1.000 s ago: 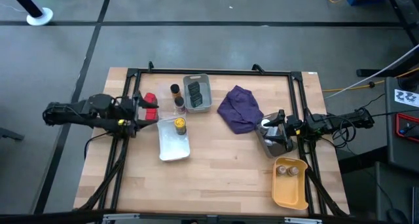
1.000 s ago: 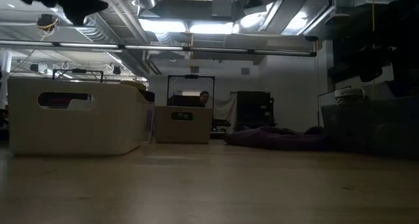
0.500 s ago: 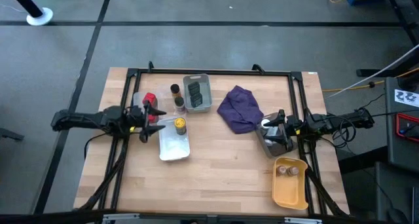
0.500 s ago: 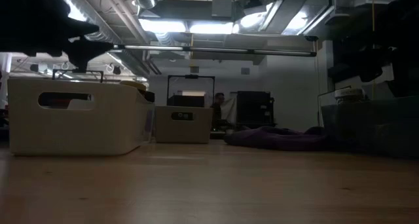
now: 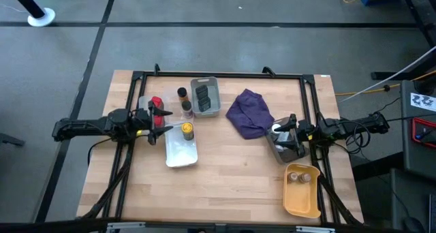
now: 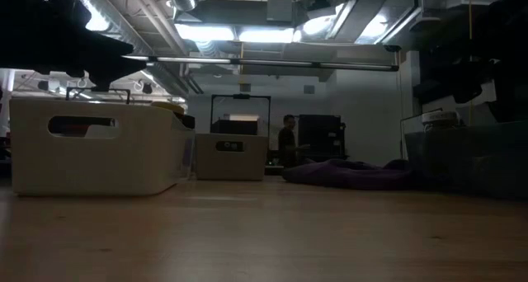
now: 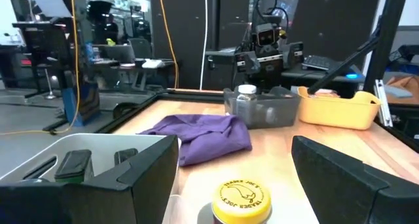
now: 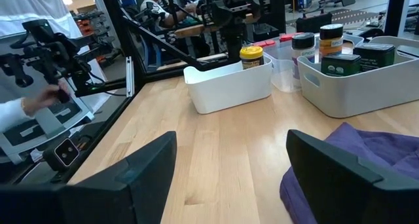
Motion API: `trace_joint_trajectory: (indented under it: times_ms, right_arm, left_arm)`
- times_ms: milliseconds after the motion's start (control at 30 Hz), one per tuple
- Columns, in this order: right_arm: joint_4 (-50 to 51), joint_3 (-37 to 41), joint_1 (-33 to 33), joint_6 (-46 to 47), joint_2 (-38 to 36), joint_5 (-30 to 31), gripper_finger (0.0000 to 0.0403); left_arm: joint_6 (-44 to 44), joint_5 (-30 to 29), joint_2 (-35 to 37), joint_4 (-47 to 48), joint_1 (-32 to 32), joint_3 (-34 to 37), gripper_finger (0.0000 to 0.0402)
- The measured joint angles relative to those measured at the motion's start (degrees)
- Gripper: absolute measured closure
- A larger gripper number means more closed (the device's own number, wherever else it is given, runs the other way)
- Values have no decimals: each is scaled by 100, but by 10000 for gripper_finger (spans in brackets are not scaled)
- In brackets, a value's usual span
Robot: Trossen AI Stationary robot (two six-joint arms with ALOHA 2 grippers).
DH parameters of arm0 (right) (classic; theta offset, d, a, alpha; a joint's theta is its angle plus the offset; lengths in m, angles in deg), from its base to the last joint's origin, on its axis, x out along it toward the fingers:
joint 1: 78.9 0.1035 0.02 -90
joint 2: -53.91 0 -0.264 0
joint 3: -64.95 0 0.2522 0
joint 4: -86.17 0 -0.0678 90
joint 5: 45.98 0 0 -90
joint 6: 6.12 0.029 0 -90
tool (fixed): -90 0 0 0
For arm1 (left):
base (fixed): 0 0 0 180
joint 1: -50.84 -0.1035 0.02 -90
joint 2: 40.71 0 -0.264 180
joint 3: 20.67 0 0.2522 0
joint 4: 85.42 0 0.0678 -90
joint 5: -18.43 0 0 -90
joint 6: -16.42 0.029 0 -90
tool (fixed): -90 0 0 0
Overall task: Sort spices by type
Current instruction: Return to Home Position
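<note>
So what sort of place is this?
Probably a robotics lab or workshop, not a kitchen: a dark jointed left arm and right arm flank a black-framed light wooden table, under bare ceiling pipes and strip lights.

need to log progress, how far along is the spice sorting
Sorting looks done: the yellow jar sits in the white bin, the red tin in the clear bin, dark tins in the grey bin. Nothing is in hand: left tool and right tool are open. Left, probably: parking the arms.
</note>
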Motion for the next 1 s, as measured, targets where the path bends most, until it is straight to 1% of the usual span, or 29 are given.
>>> trace_joint_trajectory:
  times_ms: [333,433,533,633,733,800,900,1000]
  right_arm:
    - [-23,0,1,-78,0,33,116]
    - [-346,22,1,-648,0,527,116]
    - [-940,18,1,-1041,-4,1210,116]
    - [-1218,15,-1,-1388,-2,1563,116]
    - [-1309,13,-1,-1691,-2,1574,116]
    - [-1331,13,-1,-1766,0,1469,116]
    - [-1471,19,-1,-1866,-2,1174,116]
    - [-2003,191,-1,-2150,-2,930,116]
  left_arm:
    - [-19,0,0,0,0,0,119]
    - [-19,0,0,0,0,1,119]
    - [-19,0,0,0,1,2,119]
    - [-21,0,0,2,2,2,119]
    - [-21,-1,0,2,0,2,119]
    - [-21,-2,0,2,0,2,119]
    - [-21,-1,-2,2,0,2,119]
    - [-21,-2,-2,2,2,2,119]
